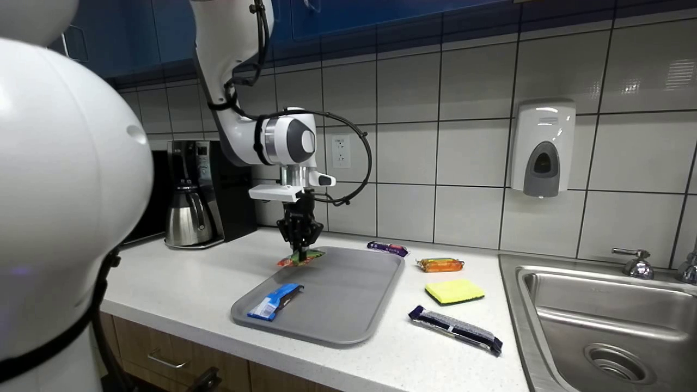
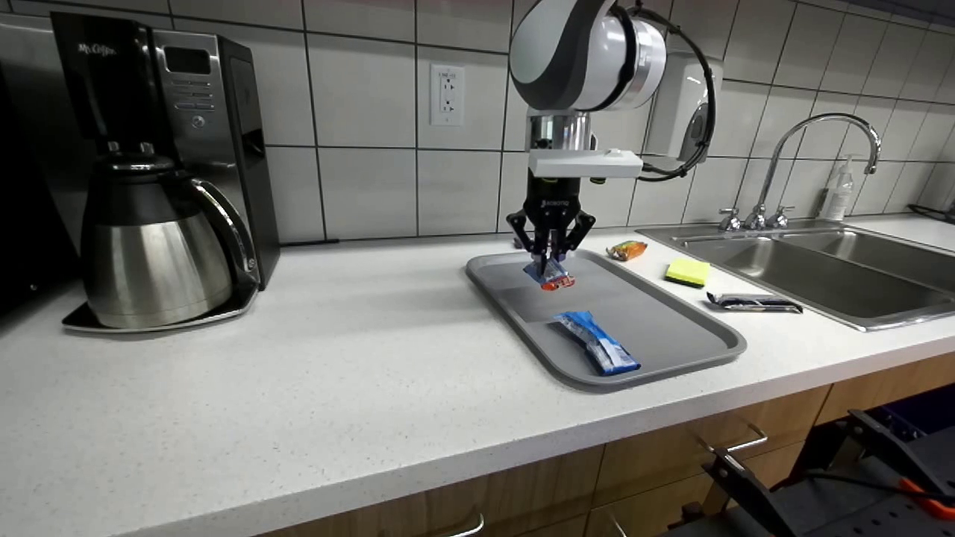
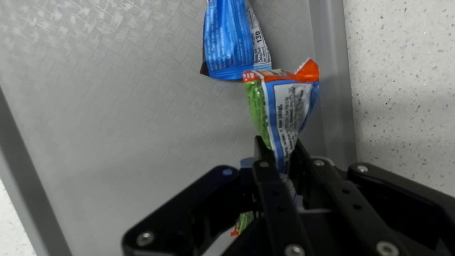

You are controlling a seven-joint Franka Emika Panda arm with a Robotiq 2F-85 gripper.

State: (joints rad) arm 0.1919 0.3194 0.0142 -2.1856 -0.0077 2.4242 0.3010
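Note:
My gripper [image 3: 279, 145] is shut on a green, orange and blue wrapped bar [image 3: 284, 103], pinched across its middle. One end juts out past the fingertips in the wrist view; the rest is mostly hidden behind the fingers [image 3: 265, 156]. In both exterior views the gripper [image 2: 550, 259] points down over the back-left part of the grey tray [image 1: 337, 288]. Whether the bar touches the tray is hard to tell. A blue wrapped bar [image 2: 597, 343] lies on the tray's nearer half, just beyond the held bar in the wrist view [image 3: 231, 39].
Behind the tray, the counter [image 1: 381, 370] holds a purple wrapper [image 1: 387, 249]; right of the tray, an orange wrapper [image 1: 441, 265], a yellow sponge [image 1: 454, 292] and a dark wrapped bar [image 1: 456, 330]. Beyond them is the sink [image 1: 615, 305]. A coffee maker [image 2: 168, 171] stands left; the tiled wall rises behind.

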